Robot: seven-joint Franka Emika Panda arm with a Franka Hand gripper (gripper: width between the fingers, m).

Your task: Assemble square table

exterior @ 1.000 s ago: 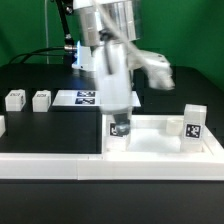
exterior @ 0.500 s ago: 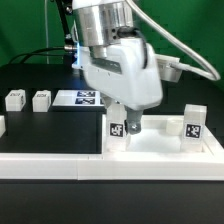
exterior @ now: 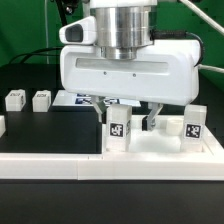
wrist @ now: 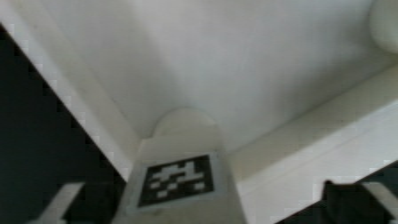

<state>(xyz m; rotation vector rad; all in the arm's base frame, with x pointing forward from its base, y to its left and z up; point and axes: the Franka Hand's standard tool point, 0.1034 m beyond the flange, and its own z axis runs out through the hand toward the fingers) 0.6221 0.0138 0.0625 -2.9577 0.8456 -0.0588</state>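
The white square table top (exterior: 158,147) lies at the exterior view's right. One tagged leg (exterior: 118,128) stands upright in its near-left corner, and a second leg (exterior: 193,124) stands at its right side. My gripper (exterior: 131,114) hangs over the first leg, broad face to the camera. It is open, with one finger (exterior: 153,120) beside the leg. In the wrist view the leg (wrist: 180,178) stands between the dark fingers (wrist: 354,203), apart from both, and the gripper (wrist: 210,206) holds nothing. Two loose legs (exterior: 15,99) (exterior: 41,99) lie at the left.
The marker board (exterior: 82,98) lies behind the gripper. A long white border rail (exterior: 50,166) runs along the front. Another white piece (exterior: 2,125) shows at the left edge. Cables and a green wall are behind.
The hand has turned about its vertical axis over the corner leg, from edge-on to broad face toward the camera. The leg has stayed upright in its corner.
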